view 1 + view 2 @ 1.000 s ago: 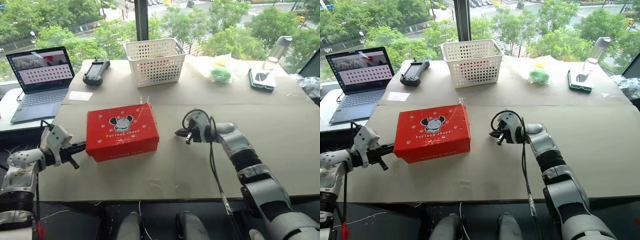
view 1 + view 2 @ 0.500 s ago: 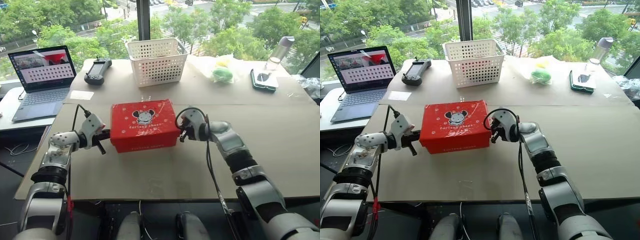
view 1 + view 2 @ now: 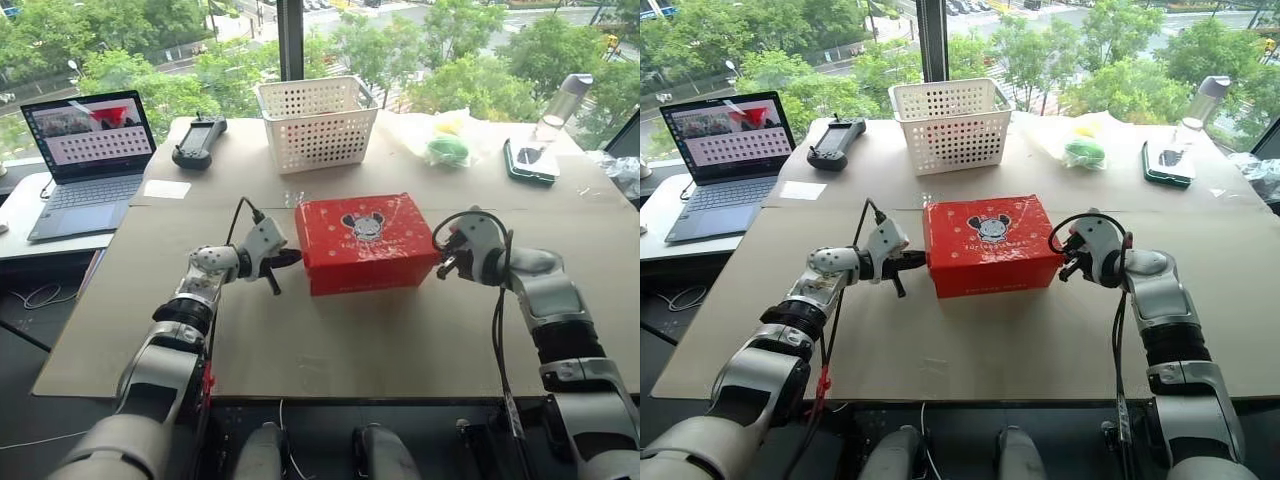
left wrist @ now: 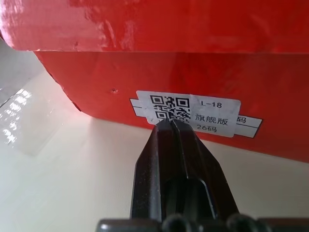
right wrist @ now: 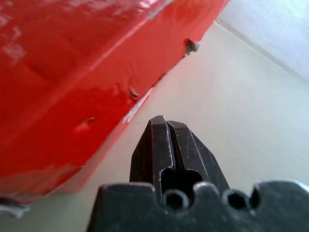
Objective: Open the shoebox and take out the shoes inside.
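Red shoebox (image 3: pixel 365 243), mouse-printed lid closed, is sitting between shut left gripper (image 3: pixel 290 257) at 9 o'clock and shut right gripper (image 3: pixel 441 264) at 3 o'clock.

A: What marks the shoebox (image 3: pixel 366 241)?

B: A red rectangular cardboard box; its lid bears a black-and-white cartoon mouse, white paw prints and lettering. One end wall carries a white label with a square code.

A: State and pose?

B: Lid shut, lying flat on the tabletop (image 3: pixel 400 340), long sides roughly across the view, near the middle.
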Motion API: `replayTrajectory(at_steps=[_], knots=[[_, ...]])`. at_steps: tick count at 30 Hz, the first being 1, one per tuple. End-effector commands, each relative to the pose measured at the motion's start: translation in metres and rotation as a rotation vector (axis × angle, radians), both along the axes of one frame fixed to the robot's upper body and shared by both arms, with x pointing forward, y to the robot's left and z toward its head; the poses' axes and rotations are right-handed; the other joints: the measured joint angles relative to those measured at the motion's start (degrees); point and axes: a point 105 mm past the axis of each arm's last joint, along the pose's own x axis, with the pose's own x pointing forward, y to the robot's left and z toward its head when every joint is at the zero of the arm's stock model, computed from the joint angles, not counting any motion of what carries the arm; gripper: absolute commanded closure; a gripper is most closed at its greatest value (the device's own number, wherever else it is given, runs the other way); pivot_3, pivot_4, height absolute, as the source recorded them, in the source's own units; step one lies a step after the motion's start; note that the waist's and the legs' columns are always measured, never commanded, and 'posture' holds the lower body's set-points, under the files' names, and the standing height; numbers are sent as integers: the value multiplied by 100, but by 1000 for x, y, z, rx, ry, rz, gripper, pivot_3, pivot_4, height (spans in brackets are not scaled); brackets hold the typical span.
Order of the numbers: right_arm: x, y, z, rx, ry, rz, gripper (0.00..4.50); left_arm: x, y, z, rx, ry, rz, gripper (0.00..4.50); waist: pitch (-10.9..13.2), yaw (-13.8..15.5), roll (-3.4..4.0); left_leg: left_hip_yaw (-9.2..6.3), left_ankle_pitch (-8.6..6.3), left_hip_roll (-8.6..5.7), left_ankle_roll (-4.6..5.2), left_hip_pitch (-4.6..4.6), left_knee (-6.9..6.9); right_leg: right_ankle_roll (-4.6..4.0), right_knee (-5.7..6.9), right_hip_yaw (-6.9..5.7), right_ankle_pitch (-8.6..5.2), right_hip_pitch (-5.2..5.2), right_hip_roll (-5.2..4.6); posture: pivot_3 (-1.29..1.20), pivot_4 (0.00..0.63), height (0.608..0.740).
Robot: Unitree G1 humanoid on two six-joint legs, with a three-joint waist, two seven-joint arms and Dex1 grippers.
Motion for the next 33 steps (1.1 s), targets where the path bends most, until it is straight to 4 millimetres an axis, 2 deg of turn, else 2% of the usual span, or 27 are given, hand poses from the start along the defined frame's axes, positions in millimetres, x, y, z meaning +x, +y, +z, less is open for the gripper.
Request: replayTrajectory(at_steps=[1, 11, 27, 30, 33], knots=[[-2, -2, 19, 27, -60, -18, 4405, 4, -7, 13, -20, -43, -20, 4500, 0, -10, 0, -1, 0, 0, 0, 0, 1, 0, 0, 0, 0, 1, 0, 0, 150, 733], [-12, 4, 14, 53, -35, -6, 4405, 11, 13, 16, 20, -71, 50, 4500, 0, -41, 0, -4, 0, -1, 0, -2, 8, 3, 1, -1, 1, 1, -1, 0, 150, 733], [-19, 14, 10, 63, -7, 29, 4405, 10, 26, 17, 4, -79, 77, 4500, 0, -55, 0, -5, 0, 0, 0, -2, 11, 3, 5, -1, 2, 1, 0, 0, 150, 733], [-20, 12, 9, 57, -1, 25, 4405, 8, 36, 17, 0, -82, 91, 4500, 0, -56, -1, -5, 0, 0, 0, -2, 11, 2, 5, -1, 2, 1, -1, 0, 150, 733], [-28, 10, 9, 44, 7, 36, 4405, 1, 54, 14, -15, -89, 114, 4500, 0, -65, 0, -5, 0, 1, 1, -2, 11, -2, 5, -1, 4, 1, -1, 0, 150, 733]])
